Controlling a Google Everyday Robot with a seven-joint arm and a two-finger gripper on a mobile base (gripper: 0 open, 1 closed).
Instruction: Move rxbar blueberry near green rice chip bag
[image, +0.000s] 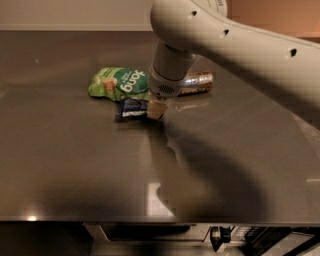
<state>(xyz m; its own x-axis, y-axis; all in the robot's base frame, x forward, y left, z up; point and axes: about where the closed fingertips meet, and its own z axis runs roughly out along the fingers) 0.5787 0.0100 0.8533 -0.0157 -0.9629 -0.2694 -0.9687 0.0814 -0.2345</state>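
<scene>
The rxbar blueberry (130, 108) is a small dark navy wrapper with a light panel, low over the dark table just below the green rice chip bag (119, 83). The bag is a crinkled bright green pouch with white lettering, and the bar's top edge nearly touches its lower right corner. My gripper (156, 109) comes down from the pale arm and is opening over the bar's right end. Its beige fingertips (157, 107) hide that end of the wrapper.
A brownish metallic can (197, 82) lies on its side right of the bag, partly behind my wrist. The arm (240, 45) spans the upper right. The table's front edge (160, 220) runs along the bottom, with dark equipment below it.
</scene>
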